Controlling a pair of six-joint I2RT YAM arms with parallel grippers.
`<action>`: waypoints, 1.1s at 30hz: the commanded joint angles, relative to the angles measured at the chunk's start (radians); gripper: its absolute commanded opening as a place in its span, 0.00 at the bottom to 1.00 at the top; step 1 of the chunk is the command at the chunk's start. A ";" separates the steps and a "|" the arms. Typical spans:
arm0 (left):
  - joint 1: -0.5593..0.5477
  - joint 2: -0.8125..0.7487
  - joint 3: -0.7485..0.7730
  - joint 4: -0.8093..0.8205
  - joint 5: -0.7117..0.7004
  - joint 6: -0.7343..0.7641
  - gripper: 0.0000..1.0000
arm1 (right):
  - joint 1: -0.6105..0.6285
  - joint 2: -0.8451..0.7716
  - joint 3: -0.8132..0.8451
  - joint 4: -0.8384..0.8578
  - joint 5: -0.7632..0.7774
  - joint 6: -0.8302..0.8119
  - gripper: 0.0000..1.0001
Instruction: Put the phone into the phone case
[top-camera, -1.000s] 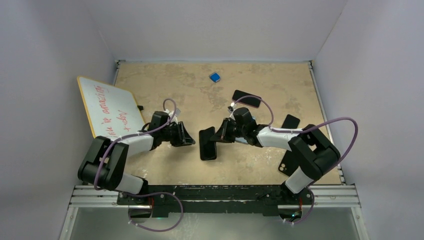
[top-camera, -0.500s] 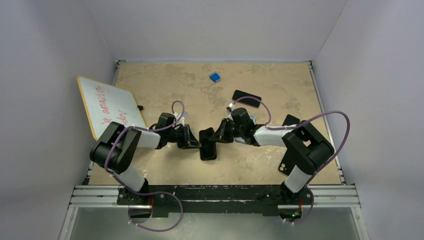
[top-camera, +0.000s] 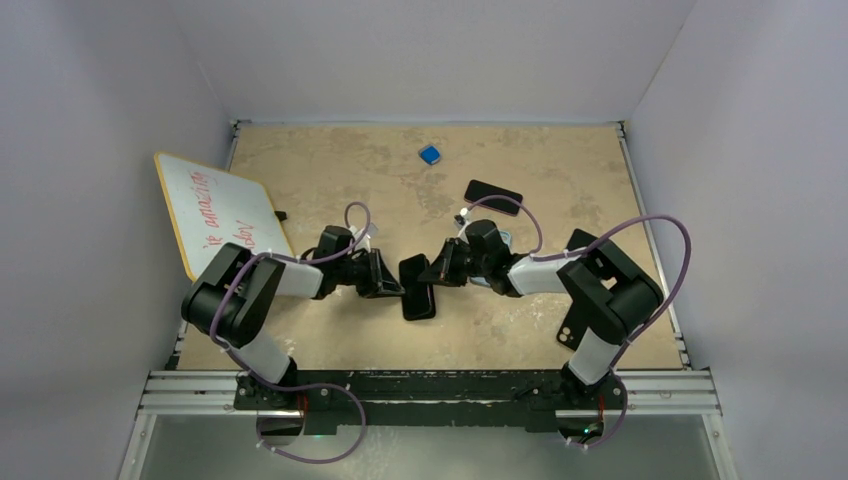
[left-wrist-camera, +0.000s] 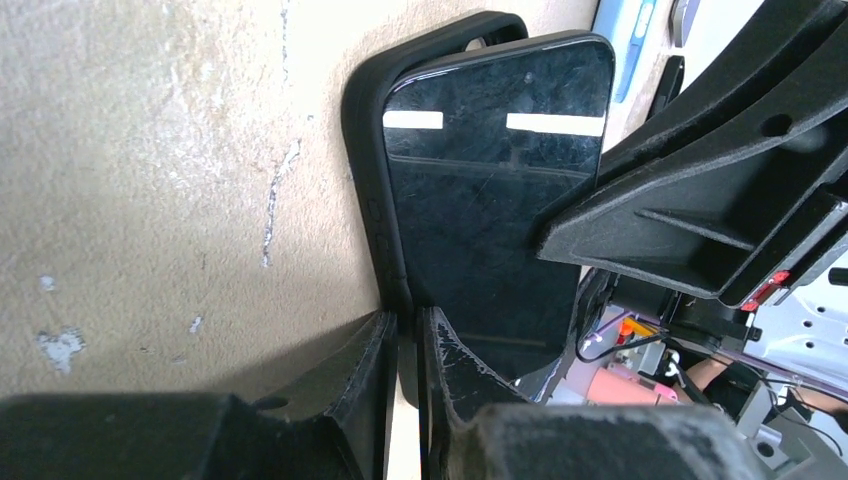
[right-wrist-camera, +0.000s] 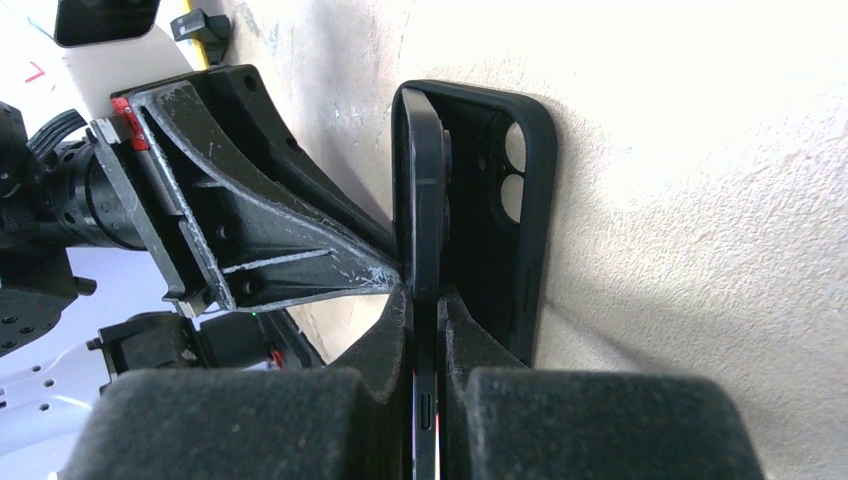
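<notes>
The black phone case lies on the tan table between my two grippers. The black phone rests over the case, one long edge raised. In the right wrist view the phone stands on edge beside the case, whose camera holes show. My right gripper is shut on the phone's edge; from above it is right of the phone. My left gripper is shut on the case's side wall, with the phone's glossy screen just right of it. From above it is left of the case.
A whiteboard with red writing leans at the left wall. A small blue object lies at the back. Another black phone lies behind the right gripper. Two more dark phones or cases lie on the right.
My left gripper has moved slightly right from beside the case and now grips its left wall. My right gripper with the phone has stayed nearly in place.
</notes>
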 joint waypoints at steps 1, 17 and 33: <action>-0.084 0.022 -0.004 -0.018 -0.056 0.007 0.18 | 0.018 0.066 0.014 -0.071 0.102 -0.083 0.01; -0.107 -0.226 -0.057 -0.105 -0.180 -0.049 0.27 | 0.022 -0.141 0.074 -0.353 0.213 -0.196 0.69; -0.106 -0.260 0.015 -0.164 -0.253 -0.021 0.29 | 0.010 -0.228 0.057 -0.442 0.235 -0.269 0.46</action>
